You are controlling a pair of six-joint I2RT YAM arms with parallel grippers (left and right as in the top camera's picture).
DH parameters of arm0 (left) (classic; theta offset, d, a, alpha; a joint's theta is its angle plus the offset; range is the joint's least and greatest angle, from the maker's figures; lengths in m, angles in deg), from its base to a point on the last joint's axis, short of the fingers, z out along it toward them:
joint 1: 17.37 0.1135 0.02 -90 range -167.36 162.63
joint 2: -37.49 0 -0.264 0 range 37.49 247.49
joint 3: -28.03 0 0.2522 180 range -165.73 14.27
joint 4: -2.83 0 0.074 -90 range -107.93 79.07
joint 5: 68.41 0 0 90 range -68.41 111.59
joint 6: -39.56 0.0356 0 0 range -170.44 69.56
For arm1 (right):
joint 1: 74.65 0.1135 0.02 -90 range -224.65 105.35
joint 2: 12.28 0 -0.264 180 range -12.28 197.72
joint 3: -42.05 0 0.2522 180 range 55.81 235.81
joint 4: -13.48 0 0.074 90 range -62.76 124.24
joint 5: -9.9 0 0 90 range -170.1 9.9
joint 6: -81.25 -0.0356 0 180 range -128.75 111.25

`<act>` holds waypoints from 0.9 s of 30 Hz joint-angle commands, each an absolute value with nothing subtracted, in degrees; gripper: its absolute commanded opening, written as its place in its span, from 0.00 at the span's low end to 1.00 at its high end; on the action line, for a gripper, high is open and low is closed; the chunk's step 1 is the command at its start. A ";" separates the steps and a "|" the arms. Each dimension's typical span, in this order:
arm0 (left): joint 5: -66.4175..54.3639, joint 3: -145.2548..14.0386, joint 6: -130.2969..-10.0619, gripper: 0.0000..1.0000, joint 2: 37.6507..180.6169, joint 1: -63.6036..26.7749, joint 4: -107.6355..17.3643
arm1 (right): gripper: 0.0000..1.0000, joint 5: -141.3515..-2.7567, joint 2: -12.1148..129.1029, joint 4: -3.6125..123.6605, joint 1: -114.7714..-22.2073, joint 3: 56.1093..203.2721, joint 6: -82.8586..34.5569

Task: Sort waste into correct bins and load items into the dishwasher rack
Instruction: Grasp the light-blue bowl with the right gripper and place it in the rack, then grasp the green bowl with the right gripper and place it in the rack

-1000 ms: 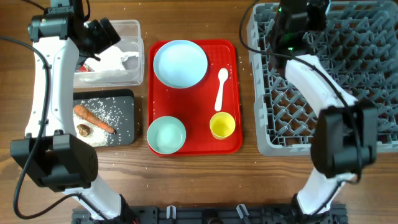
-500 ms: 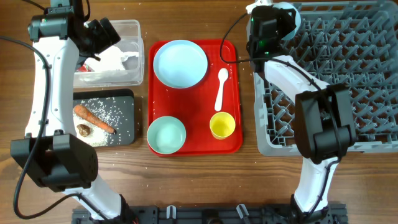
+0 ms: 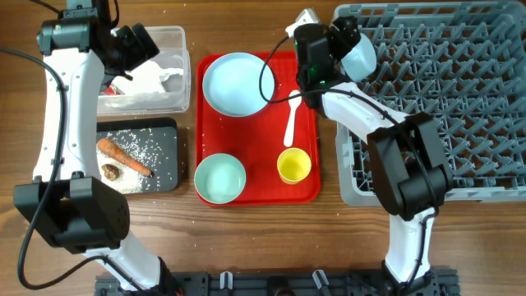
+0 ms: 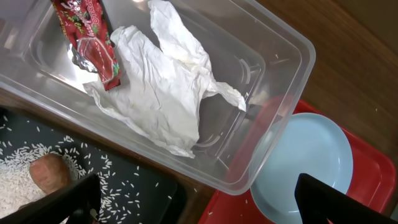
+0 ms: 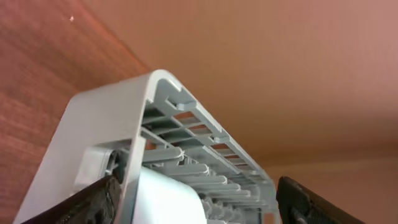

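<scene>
Moved: right arm has swung left across the dishwasher rack (image 3: 460, 99) and its wrist now hangs over the rack's back corner, next to the red tray (image 3: 263, 136). The left arm, the waste and the tray items lie as they did a second ago.
Right gripper (image 5: 199, 205): fingers spread wide at the two edges of the wrist view, clamped on nothing, facing the rack's grey corner wall.
Left gripper (image 4: 199, 202): fingers wide apart, holding nothing, hovering above the clear tub (image 4: 292, 42).
Clear tub: holds the crumpled napkin (image 4: 161, 87) and the red wrapper (image 4: 93, 43), which touches the napkin's edge.
Black tray (image 3: 164, 140): just in front of the tub. It carries the carrot (image 3: 123, 158), scattered rice grains (image 3: 144, 146) and the brown lump (image 3: 109, 172) beside the carrot.
Red tray: lies between the bins and the rack. The plate (image 3: 238, 84) is at the back, the front bowl (image 3: 220, 178) front-left, the yellow cup (image 3: 294, 165) upright front-right, and the spoon (image 3: 292, 115) between plate and cup.
Rack: the second bowl (image 3: 360, 54) sits in the back corner nearest the red tray, just beside the right wrist. Whether they touch cannot be told.
</scene>
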State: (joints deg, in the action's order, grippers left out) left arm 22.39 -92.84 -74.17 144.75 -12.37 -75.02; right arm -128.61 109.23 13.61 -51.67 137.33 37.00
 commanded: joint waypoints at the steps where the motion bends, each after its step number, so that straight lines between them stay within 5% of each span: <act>1: 22.96 -93.74 -74.91 1.00 145.19 -12.22 -75.00 | 0.87 -119.01 100.01 20.50 -51.30 137.22 23.43; 3: 22.96 -93.74 -74.91 1.00 145.19 -12.22 -75.00 | 0.89 -96.37 91.62 38.02 -50.18 137.22 10.34; 6: 22.96 -93.74 -74.91 1.00 145.19 -12.22 -75.00 | 1.00 -61.11 85.10 51.25 -50.07 137.18 -10.80; 8: 22.96 -93.74 -74.91 1.00 145.19 -12.22 -75.00 | 1.00 -49.68 85.19 54.81 -49.97 136.70 -19.80; 19: 22.96 -93.74 -74.91 1.00 145.19 -12.22 -75.00 | 1.00 -73.35 85.78 70.44 -29.77 136.32 -13.33; 27: 22.96 -93.74 -74.91 1.00 145.19 -12.22 -75.00 | 0.77 -75.89 97.76 73.17 -27.26 135.97 -11.76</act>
